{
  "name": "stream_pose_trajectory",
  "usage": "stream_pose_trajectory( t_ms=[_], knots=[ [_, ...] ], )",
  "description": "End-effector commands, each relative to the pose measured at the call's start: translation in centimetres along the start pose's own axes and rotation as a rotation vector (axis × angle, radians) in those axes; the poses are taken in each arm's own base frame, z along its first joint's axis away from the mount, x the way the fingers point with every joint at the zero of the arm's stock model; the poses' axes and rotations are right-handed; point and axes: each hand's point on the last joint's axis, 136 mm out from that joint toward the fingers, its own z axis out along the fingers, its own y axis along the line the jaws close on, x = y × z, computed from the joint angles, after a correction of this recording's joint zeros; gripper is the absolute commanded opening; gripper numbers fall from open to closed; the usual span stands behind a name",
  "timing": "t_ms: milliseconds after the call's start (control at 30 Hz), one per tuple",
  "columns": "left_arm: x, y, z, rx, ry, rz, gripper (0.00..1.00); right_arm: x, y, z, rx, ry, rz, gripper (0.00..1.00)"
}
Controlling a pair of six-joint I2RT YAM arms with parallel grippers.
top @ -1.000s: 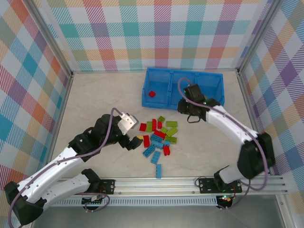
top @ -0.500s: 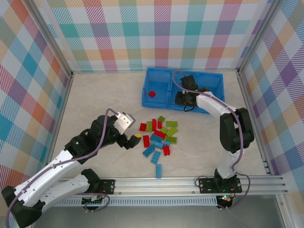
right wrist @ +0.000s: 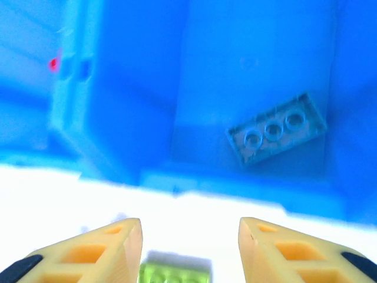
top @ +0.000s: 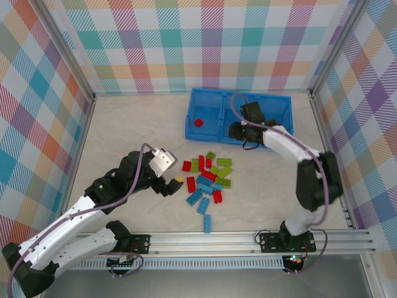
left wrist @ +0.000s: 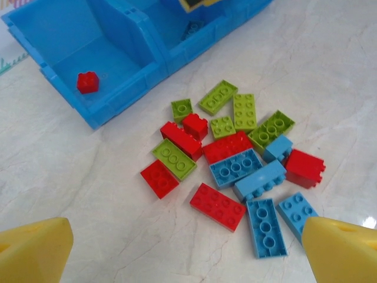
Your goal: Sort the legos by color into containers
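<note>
Closest to the worktop's (top: pixel 124 124) near edge, a single light blue brick (top: pixel 207 223) is lying by itself, a little apart from the rest. Just beyond it, towards the middle of the worktop, the pile of bricks (top: pixel 208 177) is sitting loose: red, light blue and lime green pieces mixed together, several touching or leaning on one another. The left gripper (top: pixel 172 184) is hovering at the pile's left side with its jaws standing wide apart and gripping nothing. In its own wrist view the two yellow fingertips (left wrist: pixel 35 250) are showing at the bottom corners, with the whole pile between and ahead of them. Further back and to the right, the right gripper (top: pixel 239 131) is hanging at the near wall of the blue bin (top: pixel 273 96), in front of the middle compartment. Its fingers (right wrist: pixel 112 250) are parted and nothing is clamped between the tips. A blurred lime green brick (right wrist: pixel 175 274) is showing low between them; I cannot tell whether it is touching them. The bin is sitting against the far edge of the worktop, right of centre, its three compartments side by side. A red brick (top: pixel 198 122) is lying in the left compartment, and a light blue piece (right wrist: pixel 277 135) is lying tilted on the floor of the middle one.
</note>
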Motion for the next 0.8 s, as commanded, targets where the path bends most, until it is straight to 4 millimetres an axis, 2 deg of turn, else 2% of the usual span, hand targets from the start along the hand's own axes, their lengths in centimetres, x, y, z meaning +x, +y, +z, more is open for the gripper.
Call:
stream_pose_trajectory(
  t_ms=[0,100,167,300,400,533,667,767],
  knots=[
    [0.7,-1.8,-0.4,0.103,0.019,0.124,1.0,5.6,3.0,-4.3,-0.135,0.072,-0.009,0.48],
    [2.8,-4.4,0.1,0.259,0.077,0.22,1.0,13.4,5.0,-7.3,-0.218,0.223,-0.019,0.49],
    [3.9,-5.7,0.4,0.344,0.128,0.244,1.0,17.8,5.6,-9.0,-0.22,0.309,-0.03,0.5],
    [5.0,-7.3,0.7,0.452,0.165,0.255,1.0,25.2,6.3,-10.8,-0.176,0.466,-0.019,0.54],
    [4.9,-8.7,-0.3,0.538,0.126,0.269,1.0,28.7,7.8,-11.1,-0.15,0.53,-0.042,0.58],
    [5.1,-8.8,-0.8,0.534,0.104,0.287,1.0,32.5,9.8,-10.1,-0.099,0.608,-0.094,0.66],
    [5.4,-8.6,-0.7,0.516,0.103,0.291,1.0,34.7,10.8,-8.2,-0.043,0.617,-0.153,0.67],
    [5.5,-8.4,-0.6,0.503,0.11,0.289,1.0,35.2,10.8,-6.5,0.005,0.595,-0.182,0.61]
  ],
)
